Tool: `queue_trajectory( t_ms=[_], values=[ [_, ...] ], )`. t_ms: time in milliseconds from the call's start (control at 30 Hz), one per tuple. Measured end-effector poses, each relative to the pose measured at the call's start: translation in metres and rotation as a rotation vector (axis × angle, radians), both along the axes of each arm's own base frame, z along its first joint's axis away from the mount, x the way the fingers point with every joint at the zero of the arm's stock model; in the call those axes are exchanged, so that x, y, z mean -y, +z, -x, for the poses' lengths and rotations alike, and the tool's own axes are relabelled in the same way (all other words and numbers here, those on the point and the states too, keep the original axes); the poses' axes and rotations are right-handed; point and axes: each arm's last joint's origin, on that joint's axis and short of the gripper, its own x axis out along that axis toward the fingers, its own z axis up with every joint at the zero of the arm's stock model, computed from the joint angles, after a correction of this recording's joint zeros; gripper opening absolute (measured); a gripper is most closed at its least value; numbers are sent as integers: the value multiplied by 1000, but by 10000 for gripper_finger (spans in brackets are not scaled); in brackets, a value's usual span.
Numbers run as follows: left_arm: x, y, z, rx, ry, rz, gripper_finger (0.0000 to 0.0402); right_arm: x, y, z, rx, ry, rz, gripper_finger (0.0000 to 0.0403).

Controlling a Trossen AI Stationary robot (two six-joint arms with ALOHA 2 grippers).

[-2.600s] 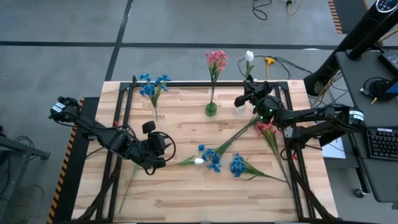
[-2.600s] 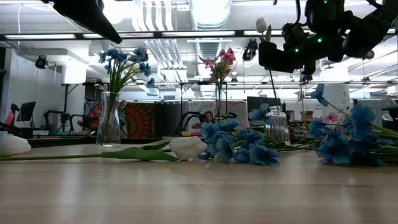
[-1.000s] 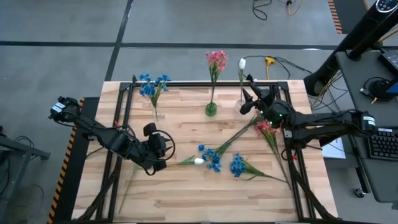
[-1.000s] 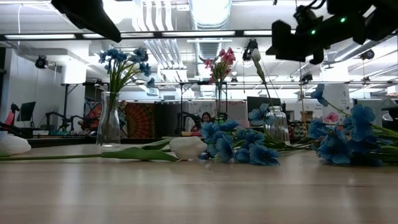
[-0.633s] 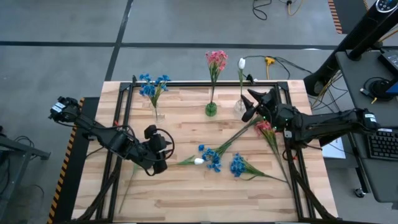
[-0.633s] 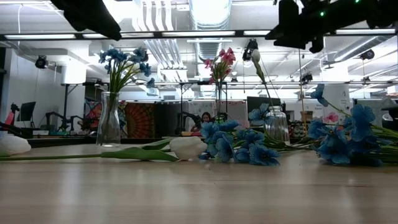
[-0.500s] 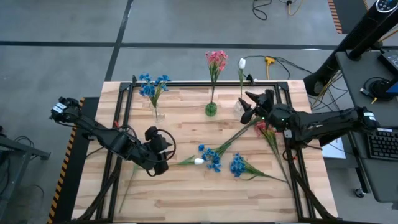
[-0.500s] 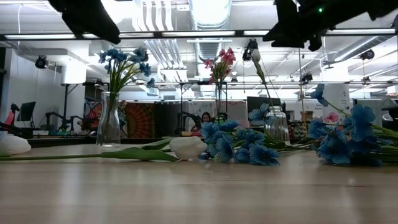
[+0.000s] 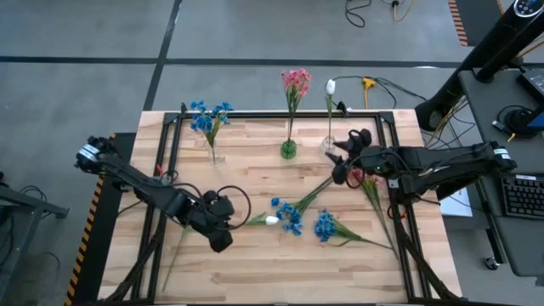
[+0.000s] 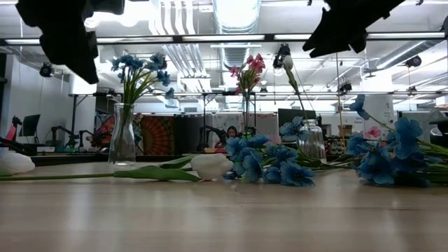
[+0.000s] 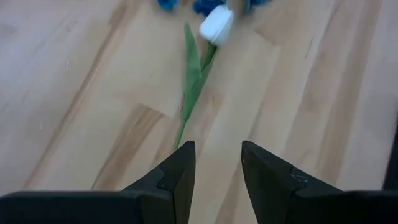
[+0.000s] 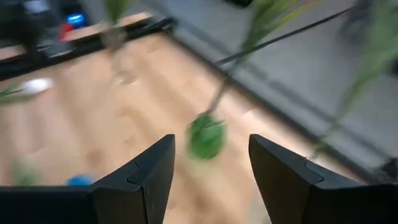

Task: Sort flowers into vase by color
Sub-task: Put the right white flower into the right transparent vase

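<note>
A white tulip (image 9: pixel 272 220) lies flat on the wooden table, its bud (image 11: pixel 216 23) beside a blue sprig (image 9: pixel 289 212). My left gripper (image 9: pixel 229 226) hovers open just left of it, over the tulip's stem end (image 11: pixel 181 134), and touches nothing. My right gripper (image 9: pixel 340 163) hangs open in the air near the clear vase (image 9: pixel 327 146), which holds one white tulip (image 9: pixel 331 86). A green vase (image 9: pixel 289 150) holds pink flowers (image 9: pixel 295 82). A left vase (image 10: pixel 122 136) holds blue flowers (image 9: pixel 208 117). A second blue sprig (image 9: pixel 325 225) and a pink sprig (image 9: pixel 365 177) lie on the table.
A black metal frame (image 9: pixel 170 127) borders the table top. Another white bud (image 10: pixel 14 162) lies at the low view's far left. Bare wood (image 9: pixel 255 268) stretches along the near edge. Cables (image 9: pixel 374 85) lie on the floor behind the table.
My left gripper has gone down and toward the near edge, closing in on the lying white tulip's stem. My right gripper has drawn back from the clear vase toward the near edge and turned. The white tulip stays standing in the clear vase.
</note>
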Motion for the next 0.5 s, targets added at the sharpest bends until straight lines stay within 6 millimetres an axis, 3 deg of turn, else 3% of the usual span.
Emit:
queue_trajectory(
  t_ms=[200,500],
  values=[
    [4,-14,-7,-52,-59,-62,114,-8,-16,-4,-132,243,-176,198],
    [12,-55,-21,-195,-133,-172,124,-10,-35,-9,-281,257,-267,189]
  ],
)
